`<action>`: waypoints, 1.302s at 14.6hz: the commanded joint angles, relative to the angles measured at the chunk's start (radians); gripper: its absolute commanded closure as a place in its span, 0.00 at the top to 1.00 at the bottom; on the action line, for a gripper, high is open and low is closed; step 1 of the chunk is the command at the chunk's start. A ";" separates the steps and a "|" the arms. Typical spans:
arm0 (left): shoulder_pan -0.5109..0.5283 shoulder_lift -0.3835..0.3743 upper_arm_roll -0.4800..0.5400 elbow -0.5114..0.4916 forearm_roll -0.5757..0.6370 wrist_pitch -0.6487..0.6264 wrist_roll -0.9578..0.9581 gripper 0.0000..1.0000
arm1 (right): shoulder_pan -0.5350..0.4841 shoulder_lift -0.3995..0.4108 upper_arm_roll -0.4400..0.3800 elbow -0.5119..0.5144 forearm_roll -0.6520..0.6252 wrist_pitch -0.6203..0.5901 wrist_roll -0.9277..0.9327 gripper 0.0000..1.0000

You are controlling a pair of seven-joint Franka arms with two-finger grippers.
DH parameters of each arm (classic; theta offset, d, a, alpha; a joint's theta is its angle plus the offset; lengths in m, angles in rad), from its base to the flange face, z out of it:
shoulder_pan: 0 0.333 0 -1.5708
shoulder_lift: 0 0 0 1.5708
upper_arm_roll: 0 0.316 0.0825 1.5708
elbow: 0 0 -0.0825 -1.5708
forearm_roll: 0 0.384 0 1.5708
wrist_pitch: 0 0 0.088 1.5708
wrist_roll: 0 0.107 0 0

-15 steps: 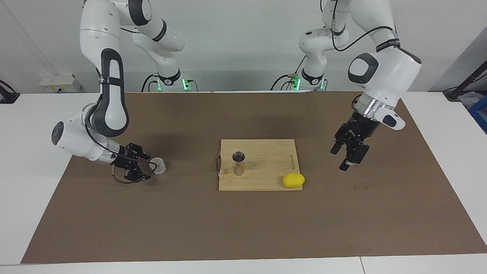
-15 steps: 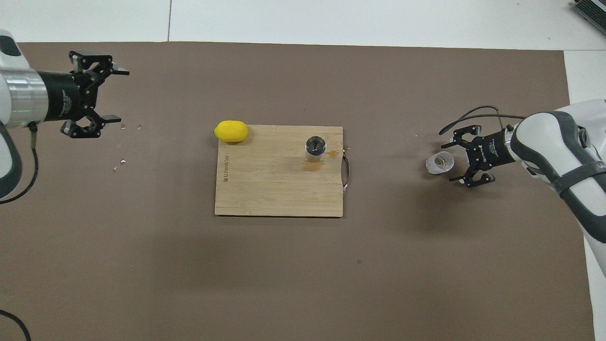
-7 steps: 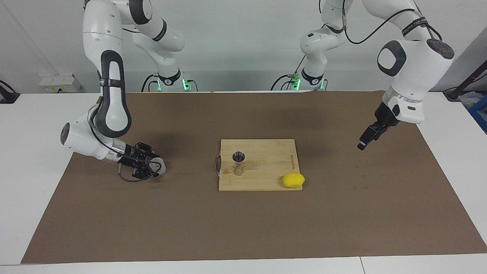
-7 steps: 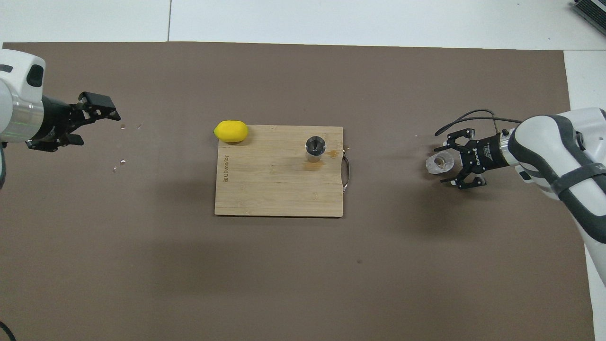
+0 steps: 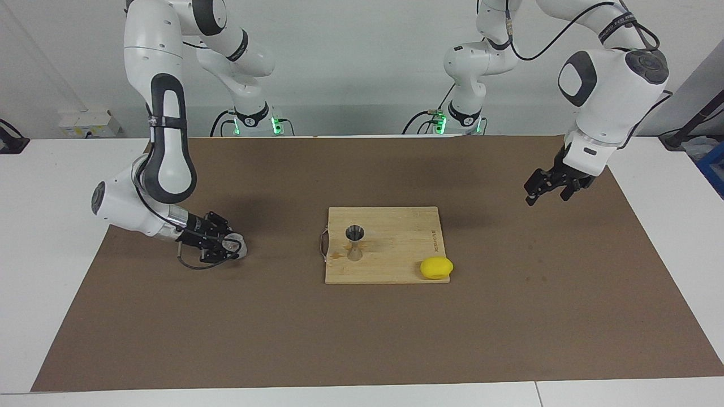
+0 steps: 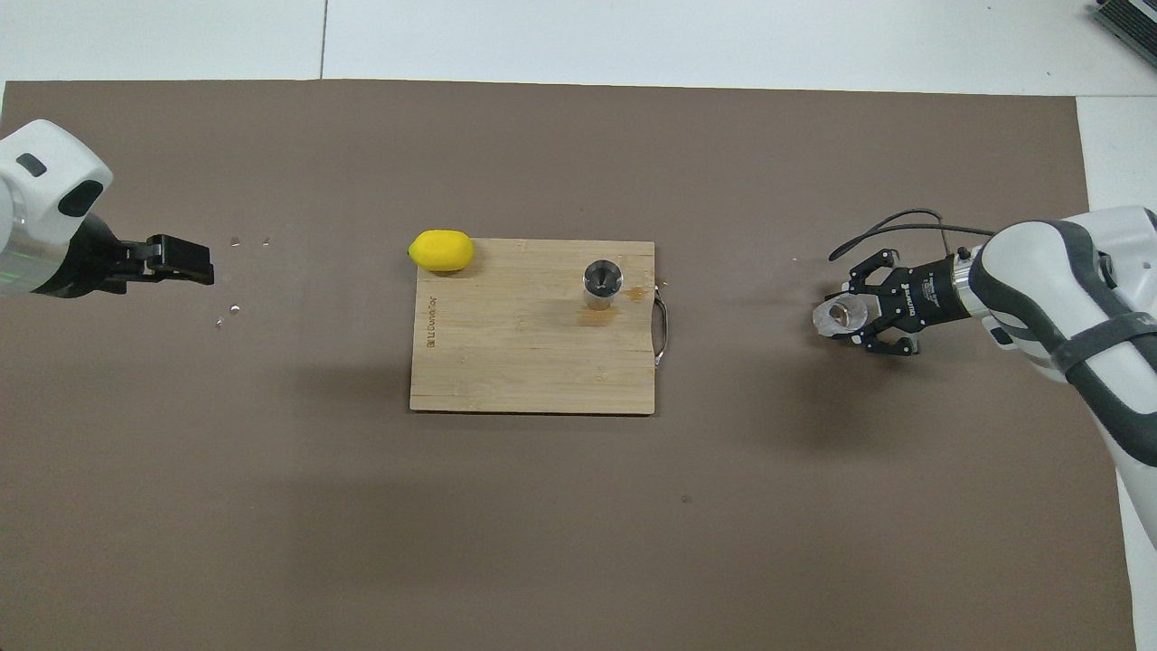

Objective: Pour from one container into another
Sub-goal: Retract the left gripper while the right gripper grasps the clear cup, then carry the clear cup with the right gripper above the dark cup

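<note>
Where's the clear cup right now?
The clear cup stands on the brown mat toward the right arm's end of the table, well apart from the cutting board, between the right gripper's fingers.

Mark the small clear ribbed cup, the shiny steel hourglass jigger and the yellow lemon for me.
small clear ribbed cup point(image 6: 837, 314), overhead view, open mouth.
shiny steel hourglass jigger point(image 5: 355, 232), facing view, upper cone.
yellow lemon point(image 5: 436, 267), facing view, middle of rind.
</note>
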 commanded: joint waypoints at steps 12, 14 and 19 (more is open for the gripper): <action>0.028 -0.074 -0.044 0.185 0.014 -0.345 0.033 1.00 | 0.178 -0.068 0.010 0.153 -0.073 0.027 0.432 0.00; 0.032 -0.070 -0.046 0.201 0.020 -0.374 0.033 1.00 | 0.222 -0.052 0.010 0.216 -0.128 0.027 0.546 0.00; 0.031 -0.087 -0.046 0.169 0.018 -0.343 0.023 1.00 | 0.362 0.003 0.011 0.343 -0.307 0.028 0.804 0.00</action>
